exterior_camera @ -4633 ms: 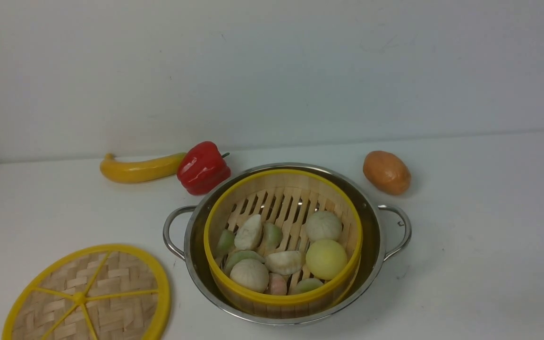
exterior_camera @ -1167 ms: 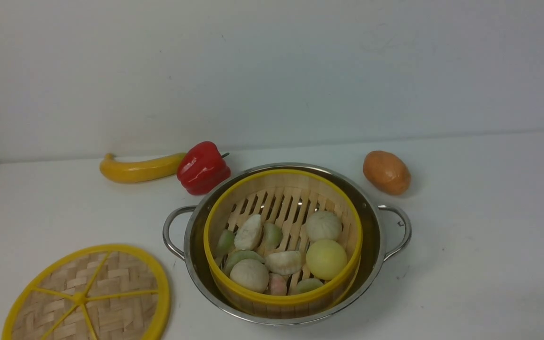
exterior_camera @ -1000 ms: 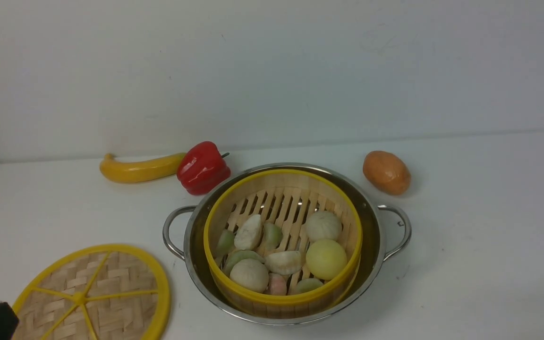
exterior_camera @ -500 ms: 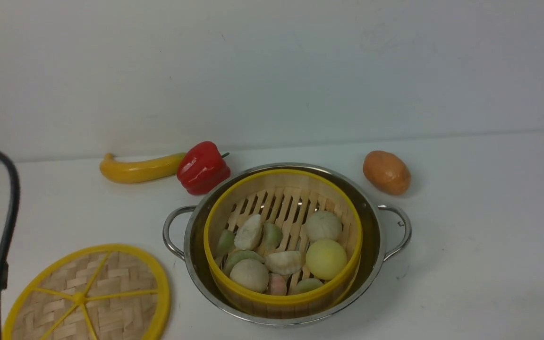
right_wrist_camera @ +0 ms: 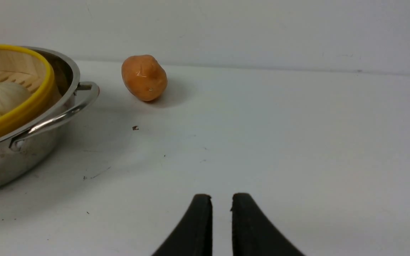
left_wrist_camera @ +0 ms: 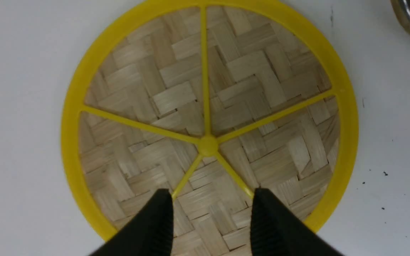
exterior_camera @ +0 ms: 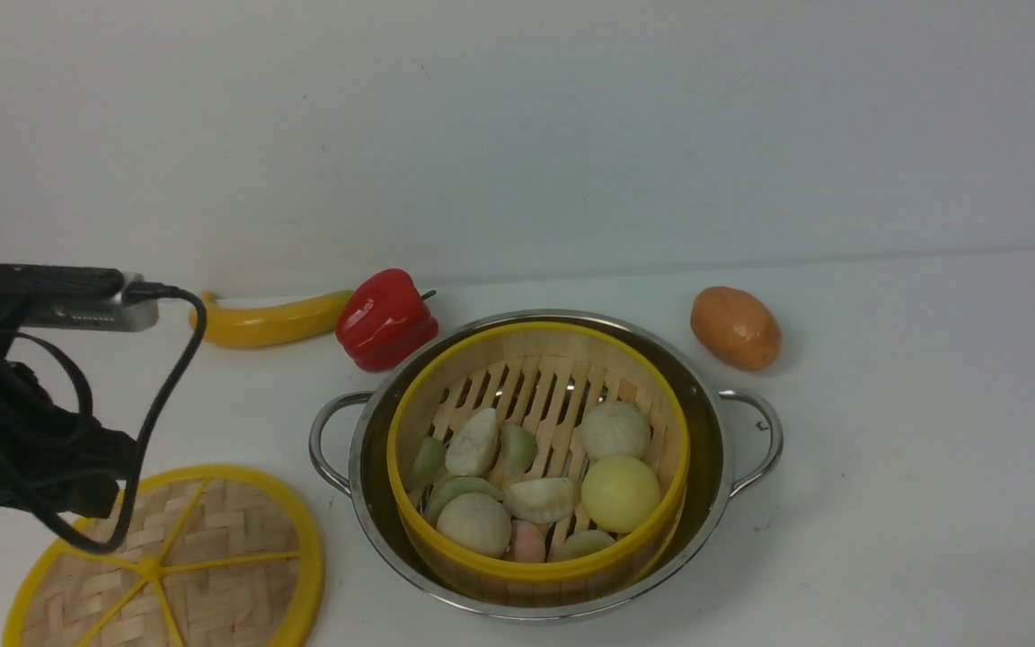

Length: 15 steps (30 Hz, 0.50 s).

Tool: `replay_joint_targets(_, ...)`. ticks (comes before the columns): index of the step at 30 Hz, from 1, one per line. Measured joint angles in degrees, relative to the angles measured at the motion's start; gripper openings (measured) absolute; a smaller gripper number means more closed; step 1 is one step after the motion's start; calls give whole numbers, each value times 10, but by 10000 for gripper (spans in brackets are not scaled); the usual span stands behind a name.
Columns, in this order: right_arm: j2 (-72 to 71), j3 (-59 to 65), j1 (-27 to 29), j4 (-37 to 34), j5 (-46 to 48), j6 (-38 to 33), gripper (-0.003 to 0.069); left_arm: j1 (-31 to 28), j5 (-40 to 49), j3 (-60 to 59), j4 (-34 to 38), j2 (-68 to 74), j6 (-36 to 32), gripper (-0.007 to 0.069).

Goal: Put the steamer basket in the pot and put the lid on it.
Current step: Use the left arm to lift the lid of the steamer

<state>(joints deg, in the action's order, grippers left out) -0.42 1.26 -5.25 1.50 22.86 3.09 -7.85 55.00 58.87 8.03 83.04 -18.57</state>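
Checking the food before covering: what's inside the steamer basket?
Pale dumplings and buns, one yellow, on the slatted floor of the steamer basket. Its near wall hides the floor's front edge.

Here comes the left arm [exterior_camera: 23, 431]! A few seconds back there is no sign of it anywhere near the lid [exterior_camera: 212, 557]. Then a dark sliver peeks in at the lid's left, then a black tip, then a loop of cable [exterior_camera: 163, 386]. Now the whole wrist is in, hanging over the lid's far-left rim and hiding a piece of it, with its camera bar [exterior_camera: 50, 292] high above that rim. The left gripper [left_wrist_camera: 212, 192] hovers over the lid, fingers [left_wrist_camera: 158, 220] spread, just short of the centre knob [left_wrist_camera: 208, 145].
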Motion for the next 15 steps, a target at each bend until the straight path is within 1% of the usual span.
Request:
replay_joint_targets(3, 0, 0, 0, 0, 0, 0, 83, 0, -2, 0, 15, 36, -42, 305)
replay_joint_targets(7, 0, 0, 0, 0, 0, 0, 83, 0, -21, 2, 57, 85, -105, 341)
replay_joint_targets(9, 0, 0, 0, 0, 0, 0, 83, 0, -32, 2, 68, 103, -125, 353)
replay_joint_targets(13, 0, 0, 0, 0, 0, 0, 83, 0, -43, 2, 64, 120, -138, 358)
replay_joint_targets(15, 0, 0, 0, 0, 0, 0, 83, 0, -45, 2, 43, 126, -133, 358)
